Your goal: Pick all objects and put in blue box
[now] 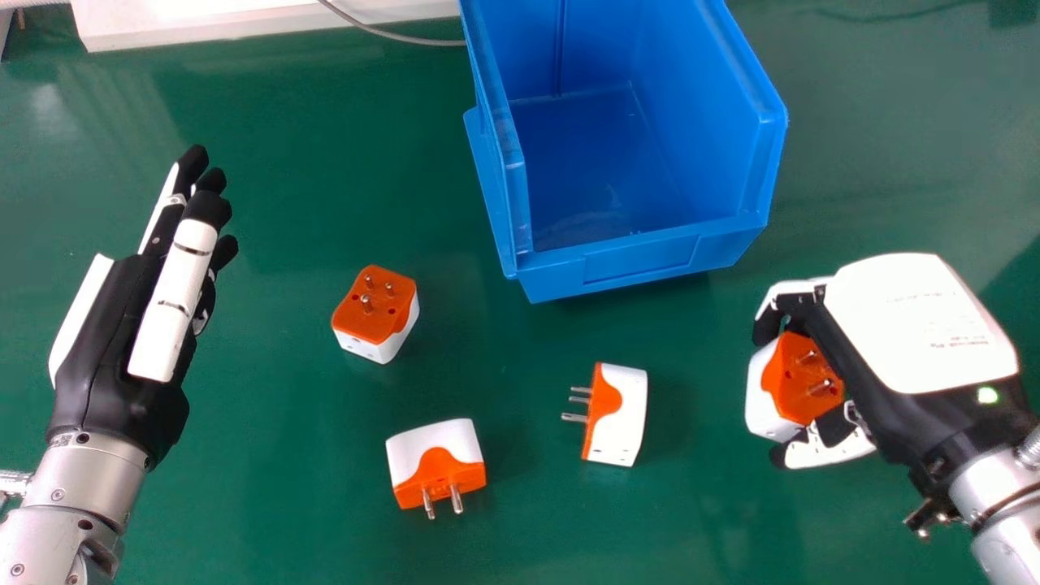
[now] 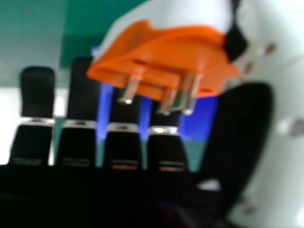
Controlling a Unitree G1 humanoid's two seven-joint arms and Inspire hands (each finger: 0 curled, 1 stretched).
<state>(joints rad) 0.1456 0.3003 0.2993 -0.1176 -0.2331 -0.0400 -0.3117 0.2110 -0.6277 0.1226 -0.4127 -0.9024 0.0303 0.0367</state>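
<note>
My right hand (image 1: 886,357) is at the right of the head view, its fingers and thumb curled round an orange and white plug adapter (image 1: 804,382). In the right hand view the held adapter (image 2: 175,52) shows its metal pins beside the fingers of my right hand (image 2: 124,142). On the green table lie an adapter with pins up (image 1: 375,307), another with pins toward the near edge (image 1: 439,463) and one on its side (image 1: 619,413). The blue box (image 1: 642,258) stands beyond them, its visible floor bare. My left hand (image 1: 130,317) is at the left, fingers straight, holding nothing.
A white object (image 1: 244,20) lies along the table's far edge, with a grey cable (image 1: 390,34) running from it behind the blue box. Green table surface (image 1: 284,504) lies between my left hand and the nearest adapter.
</note>
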